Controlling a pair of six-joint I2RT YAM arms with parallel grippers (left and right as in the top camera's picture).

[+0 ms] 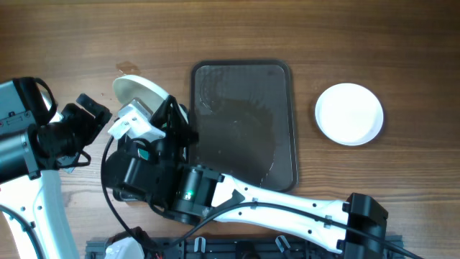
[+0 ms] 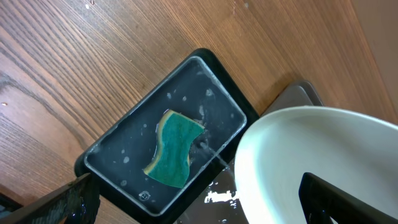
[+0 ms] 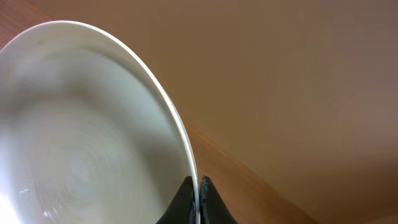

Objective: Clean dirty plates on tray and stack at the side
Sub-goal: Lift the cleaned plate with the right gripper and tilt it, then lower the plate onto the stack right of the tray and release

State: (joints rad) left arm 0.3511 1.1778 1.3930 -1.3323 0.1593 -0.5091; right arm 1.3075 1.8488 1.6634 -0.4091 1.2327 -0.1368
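The overhead view looks straight down on the whole bench (image 1: pixel 72 36). The left wrist view faces down, close; the right hugs the tilted plate (image 1: pixel 136 90) all three share.

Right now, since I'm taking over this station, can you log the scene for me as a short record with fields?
tray: dark, wet, no plates on it
held plate: tilted, left of the tray, no smear visible
right gripper: shut on the held plate's rim
left gripper: open, holding nothing
sponge: green, lying in the small black tray
side plate: plain white, flat on the table right of the tray; one or a stack, cannot tell
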